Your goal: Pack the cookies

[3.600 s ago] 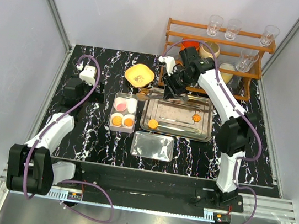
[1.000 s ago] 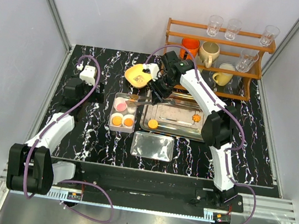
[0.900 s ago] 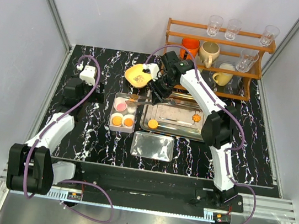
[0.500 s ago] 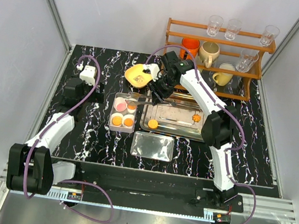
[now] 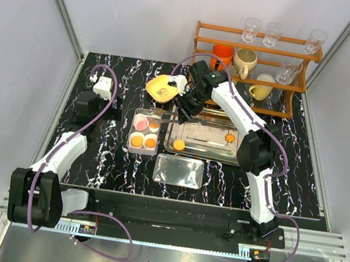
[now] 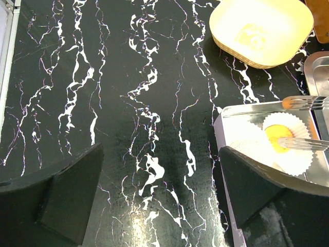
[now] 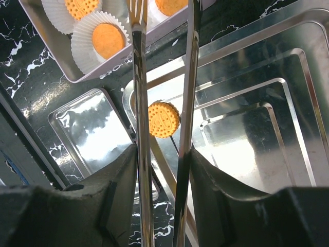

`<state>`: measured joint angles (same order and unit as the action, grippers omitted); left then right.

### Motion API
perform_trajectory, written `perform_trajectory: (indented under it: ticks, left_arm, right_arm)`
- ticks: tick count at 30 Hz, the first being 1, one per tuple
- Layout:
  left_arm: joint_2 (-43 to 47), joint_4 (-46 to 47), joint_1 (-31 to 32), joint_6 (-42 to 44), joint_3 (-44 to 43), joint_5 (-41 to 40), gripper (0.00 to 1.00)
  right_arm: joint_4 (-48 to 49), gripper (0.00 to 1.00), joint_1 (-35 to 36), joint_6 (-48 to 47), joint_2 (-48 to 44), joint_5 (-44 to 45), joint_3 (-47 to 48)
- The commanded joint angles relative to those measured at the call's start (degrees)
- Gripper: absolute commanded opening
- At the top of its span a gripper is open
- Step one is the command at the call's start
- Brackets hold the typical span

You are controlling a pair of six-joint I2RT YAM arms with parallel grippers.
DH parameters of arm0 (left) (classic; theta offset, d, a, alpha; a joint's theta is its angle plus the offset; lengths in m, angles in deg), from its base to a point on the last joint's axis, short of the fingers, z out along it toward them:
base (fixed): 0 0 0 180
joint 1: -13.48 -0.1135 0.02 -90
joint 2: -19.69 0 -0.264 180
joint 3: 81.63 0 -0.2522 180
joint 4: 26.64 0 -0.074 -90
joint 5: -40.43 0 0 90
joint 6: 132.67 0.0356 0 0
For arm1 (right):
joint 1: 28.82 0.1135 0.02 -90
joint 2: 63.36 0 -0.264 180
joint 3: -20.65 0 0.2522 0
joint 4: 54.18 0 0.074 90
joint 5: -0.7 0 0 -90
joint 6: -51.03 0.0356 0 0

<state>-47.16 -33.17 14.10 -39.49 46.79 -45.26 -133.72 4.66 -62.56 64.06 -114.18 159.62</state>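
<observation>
Overhead and wrist views of a black marble table (image 6: 103, 77). The right gripper (image 7: 163, 154), jaws about half closed, clamps the two arms of a pair of metal tongs (image 7: 138, 92). The tong tips reach over the far right paper cup (image 6: 293, 162) in a white box (image 5: 130, 130). An orange cookie (image 6: 276, 138) lies in that cup between the parted tips (whether a tip touches it cannot be told). The other three cups hold a pink cookie (image 5: 140, 123) and two orange ones. Two more orange cookies (image 5: 179, 144) (image 5: 230, 137) lie well apart on the steel tray (image 5: 208, 126) just right of the box. The left gripper (image 6: 160, 154), jaws fully apart and holding nothing, hovers over the table to the left of the box.

The step appears to be setting this cookie down in its cup. To do it well, leave the tips spread and lift straight up, so neither tine drags the cookie or snags the pleated paper. Then swing right away from the box and leave the tray cookies, as all four cups are full.
</observation>
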Motion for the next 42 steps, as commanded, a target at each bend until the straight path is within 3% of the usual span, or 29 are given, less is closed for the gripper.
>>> perform_trajectory:
  ticks: [1, 16, 24, 42]
  left_arm:
    - [0.7, 3.6, -0.4, 0.7, 0.0, -0.1, 0.99]
    - [1.1, 3.5, -0.4, 0.6, 0.1, 0.2, 0.99]
    - [0.9, 3.5, -0.4, 0.5, 0.1, 0.3, 0.99]
    - [1.1, 3.4, -0.4, 0.5, 0.1, 0.6, 0.99]
  right_arm:
    - [2.7, 0.48, 0.8, 2.1, -6.9, 0.5, 0.0]
    - [10.7, 0.40, 0.8, 4.9, -18.2, 5.0, -8.8]
    - [15.4, 0.38, -2.8, 6.7, -30.3, 9.6, -23.2]
    - [26.5, 0.36, -35.2, 4.2, -59.8, 9.8, -61.3]
